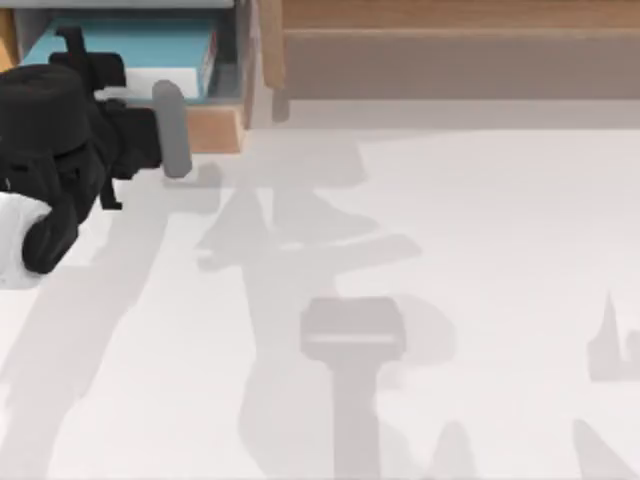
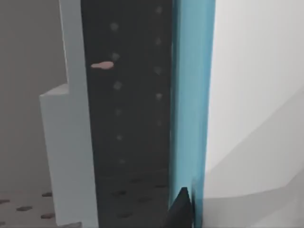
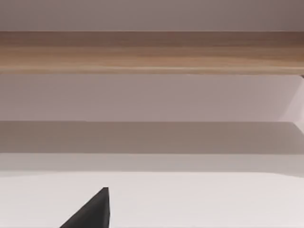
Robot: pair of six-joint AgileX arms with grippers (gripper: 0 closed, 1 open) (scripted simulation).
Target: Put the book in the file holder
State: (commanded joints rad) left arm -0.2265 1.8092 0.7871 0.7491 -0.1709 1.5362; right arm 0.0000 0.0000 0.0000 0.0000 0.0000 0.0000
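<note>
Already the book (image 1: 120,50) is lying inside the file holder (image 1: 215,128) at the table's (image 1: 450,250) far left corner, so the step in hand is letting go cleanly: spreading the fingers fully, then backing straight out without dragging the cover. The left gripper (image 1: 175,130) is sitting at the holder's wooden lip (whether pinching or parted, I cannot tell). Farther right, a long wooden shelf (image 1: 450,30) is lining the far edge.

The book (image 1: 120,50), teal-blue with white page edges and small red marks on the spine, is seen lying flat inside the file holder (image 1: 215,128), a grey open-fronted box with a light wood front lip, placed at the table's far left.
</note>
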